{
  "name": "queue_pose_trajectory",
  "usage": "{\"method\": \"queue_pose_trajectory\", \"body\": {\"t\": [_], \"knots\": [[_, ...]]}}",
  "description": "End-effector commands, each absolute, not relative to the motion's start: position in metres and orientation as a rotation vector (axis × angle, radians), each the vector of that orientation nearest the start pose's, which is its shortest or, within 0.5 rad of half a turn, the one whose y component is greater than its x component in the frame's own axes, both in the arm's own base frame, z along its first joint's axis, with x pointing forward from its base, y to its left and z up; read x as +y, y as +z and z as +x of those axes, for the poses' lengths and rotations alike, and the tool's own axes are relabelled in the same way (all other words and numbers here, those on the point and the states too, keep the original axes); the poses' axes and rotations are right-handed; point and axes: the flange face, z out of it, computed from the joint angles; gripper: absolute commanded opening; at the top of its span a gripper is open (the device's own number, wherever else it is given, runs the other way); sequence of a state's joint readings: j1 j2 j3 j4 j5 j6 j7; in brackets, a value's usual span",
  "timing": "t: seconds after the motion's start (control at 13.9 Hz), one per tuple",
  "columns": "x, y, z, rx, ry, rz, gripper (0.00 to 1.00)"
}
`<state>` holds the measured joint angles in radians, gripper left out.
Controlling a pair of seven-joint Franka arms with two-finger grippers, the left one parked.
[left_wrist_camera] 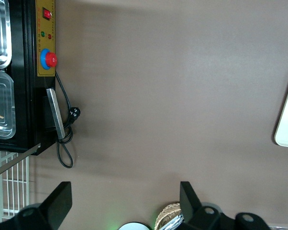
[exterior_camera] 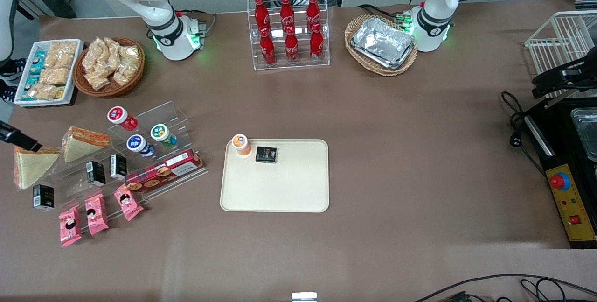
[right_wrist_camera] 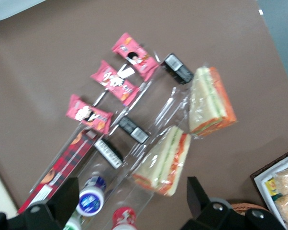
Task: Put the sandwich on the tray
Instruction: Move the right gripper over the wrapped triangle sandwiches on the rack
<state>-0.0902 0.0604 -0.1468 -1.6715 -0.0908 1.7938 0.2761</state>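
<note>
Two wrapped wedge sandwiches lie at the working arm's end of the table. The sandwich (exterior_camera: 85,143) (right_wrist_camera: 163,160) rests on a clear acrylic stand (exterior_camera: 154,152), its orange-red and green filling showing. The second sandwich (exterior_camera: 31,166) (right_wrist_camera: 211,103) lies on the table beside it. My gripper (exterior_camera: 21,139) (right_wrist_camera: 129,191) hangs open and empty above the two, holding nothing. The cream-beige tray (exterior_camera: 280,185) lies mid-table, well away from the gripper, with an orange-lidded cup (exterior_camera: 241,144) and a small black box (exterior_camera: 266,154) on it.
The stand also holds small lidded bottles (exterior_camera: 135,129), black boxes (exterior_camera: 95,172), a red cookie box (exterior_camera: 163,173) and pink snack packs (exterior_camera: 96,213). A basket of snacks (exterior_camera: 109,66), a white snack tray (exterior_camera: 46,71), a cola rack (exterior_camera: 289,31) and foil trays (exterior_camera: 382,43) stand farther from the front camera.
</note>
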Motion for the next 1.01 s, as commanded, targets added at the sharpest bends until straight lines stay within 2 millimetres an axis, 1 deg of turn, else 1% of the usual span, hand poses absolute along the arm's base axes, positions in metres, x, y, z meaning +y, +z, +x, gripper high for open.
{"method": "queue_pose_trajectory", "body": {"t": [0.0, 0.22, 0.36, 0.5, 0.58, 0.65, 0.72, 0.79, 0.94], "knots": [[-0.193, 0.553, 0.574, 0.945, -0.128, -3.129, 1.0], [-0.23, 0.541, 0.57, 1.053, -0.1, -3.098, 1.0], [-0.254, 0.527, 0.566, 1.108, -0.071, -3.076, 1.0], [-0.266, 0.514, 0.568, 1.126, -0.066, -3.067, 1.0], [-0.275, 0.507, 0.568, 1.151, -0.066, -3.043, 1.0], [-0.28, 0.502, 0.569, 1.166, -0.081, -3.008, 1.0], [-0.284, 0.494, 0.572, 1.17, -0.091, -2.981, 1.0], [-0.294, 0.486, 0.57, 1.195, -0.081, -2.97, 1.0], [-0.305, 0.469, 0.572, 1.217, -0.065, -2.965, 1.0]]}}
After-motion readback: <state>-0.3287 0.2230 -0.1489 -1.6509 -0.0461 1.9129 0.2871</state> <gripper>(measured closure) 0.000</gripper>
